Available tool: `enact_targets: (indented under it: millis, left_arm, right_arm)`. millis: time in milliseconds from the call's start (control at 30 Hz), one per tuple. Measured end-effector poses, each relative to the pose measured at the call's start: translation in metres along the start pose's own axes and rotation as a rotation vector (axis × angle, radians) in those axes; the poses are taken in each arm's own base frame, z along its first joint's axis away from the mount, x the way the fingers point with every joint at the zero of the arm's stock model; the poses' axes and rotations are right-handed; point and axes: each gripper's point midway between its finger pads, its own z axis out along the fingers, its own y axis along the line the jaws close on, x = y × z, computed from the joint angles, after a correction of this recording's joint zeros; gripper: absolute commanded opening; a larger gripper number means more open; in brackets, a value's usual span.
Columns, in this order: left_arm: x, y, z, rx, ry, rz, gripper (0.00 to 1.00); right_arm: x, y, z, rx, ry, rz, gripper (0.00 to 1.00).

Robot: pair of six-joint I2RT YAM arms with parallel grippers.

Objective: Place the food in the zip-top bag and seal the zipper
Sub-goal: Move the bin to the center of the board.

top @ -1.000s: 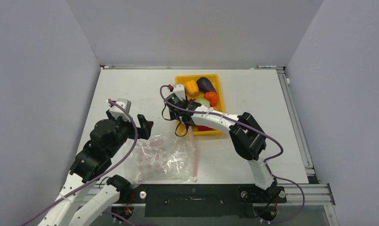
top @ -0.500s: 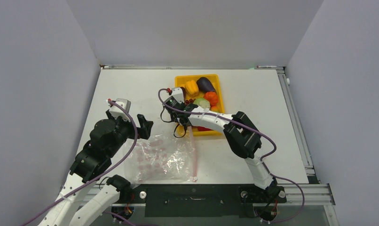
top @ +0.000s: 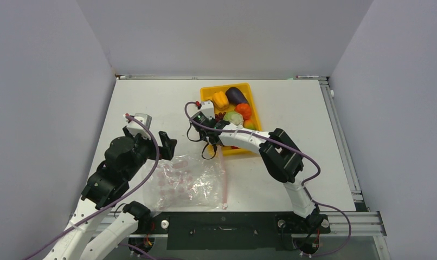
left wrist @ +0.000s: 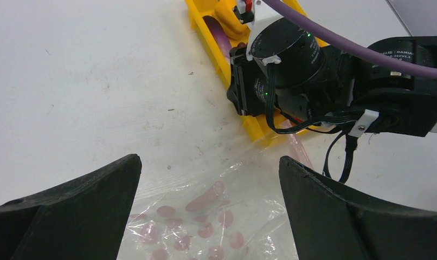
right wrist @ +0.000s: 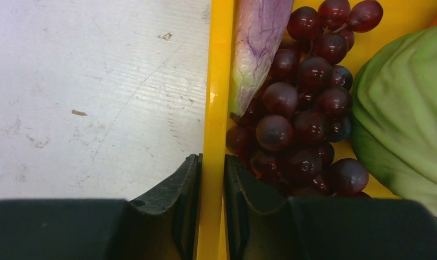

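One wall of the yellow tray point(right wrist: 216, 65) sits pinched in the right gripper point(right wrist: 212, 160) beside the grape bunch point(right wrist: 300, 114); the left gripper point(left wrist: 209, 162) hangs wide over the zip-top bag point(left wrist: 216, 227)

Wide-spread left pincer point(left wrist: 209, 161) above dotted zip-top bag point(left wrist: 194, 233), yellow tray point(left wrist: 222, 65) beyond

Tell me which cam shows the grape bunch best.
Right wrist: the grape bunch shows large and clear, lying in the yellow tray between a purple piece and a green piece. Top external shows only a few grapes beside the right arm. Left wrist: hidden behind that arm.
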Motion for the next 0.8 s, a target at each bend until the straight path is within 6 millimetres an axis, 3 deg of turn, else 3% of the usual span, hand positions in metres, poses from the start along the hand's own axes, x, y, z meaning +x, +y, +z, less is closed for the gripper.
enact_targets:
  millis: [500, 800]
  left_arm:
    - [0.005, 0.002, 0.004, -0.009, 0.02, 0.002, 0.96]
    - [0.005, 0.005, 0.006, -0.024, 0.026, 0.0, 0.96]
  right_arm:
    - [0.016, -0.083, -0.014, 0.091, 0.02, 0.052, 0.05]
    - [0.033, -0.103, -0.032, 0.105, 0.025, 0.049, 0.05]
